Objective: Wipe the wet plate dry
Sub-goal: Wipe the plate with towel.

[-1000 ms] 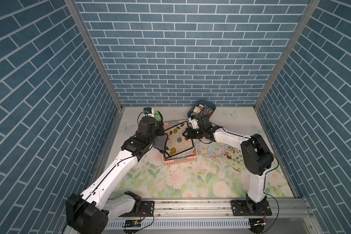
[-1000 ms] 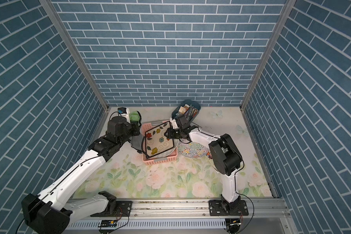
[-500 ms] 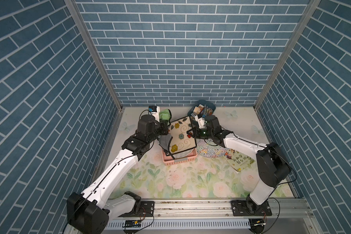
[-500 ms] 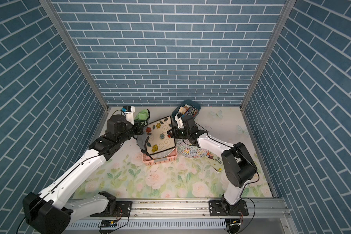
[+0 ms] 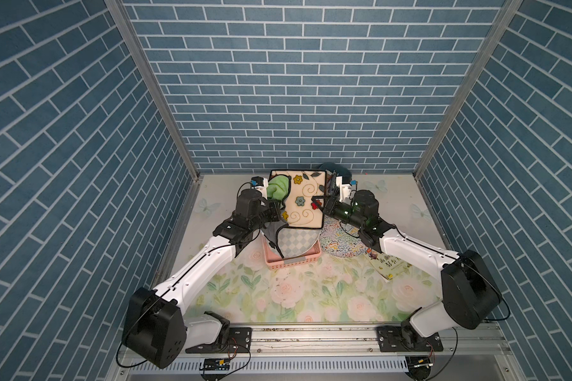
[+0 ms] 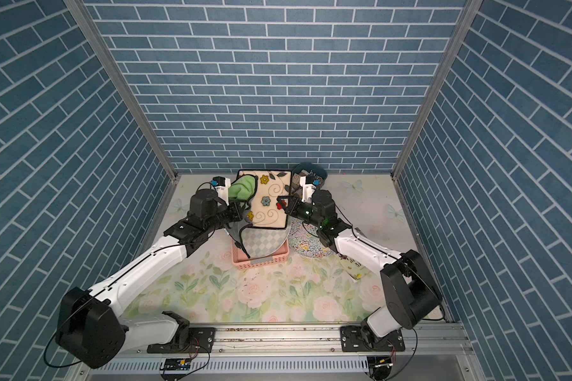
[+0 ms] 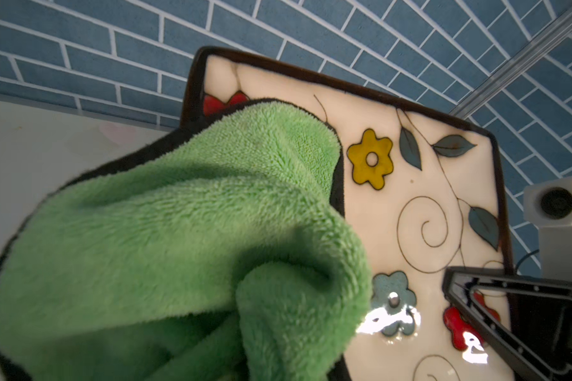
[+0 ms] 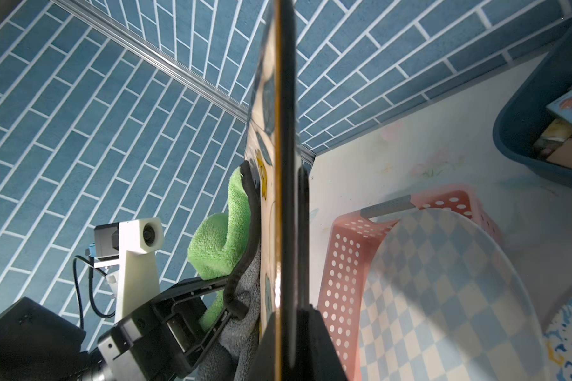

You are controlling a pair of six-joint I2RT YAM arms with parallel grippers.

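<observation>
In both top views the wet plate [image 5: 303, 201] [image 6: 271, 198], square and cream with painted flowers and a dark rim, stands upright above the basket. My right gripper [image 5: 319, 206] [image 6: 282, 206] is shut on the plate's right edge. The right wrist view shows that edge [image 8: 286, 165] end-on between the jaws. My left gripper [image 5: 279, 211] [image 8: 227, 301] is shut on a green and grey towel [image 5: 276, 189] [image 7: 179, 231]. The towel lies against the left part of the plate's face [image 7: 420, 184]. The towel hides the left fingertips in the left wrist view.
A pink basket [image 5: 291, 262] below holds a round checkered plate [image 5: 298, 242]. A colourful patterned plate [image 5: 340, 240] and a booklet [image 5: 388, 264] lie to its right. A blue bin [image 5: 339, 170] with small items sits at the back wall.
The plate has come up out of the basket and now stands upright, higher and farther back. The right gripper closed on its edge. The left gripper moved with the towel onto the plate's face.
</observation>
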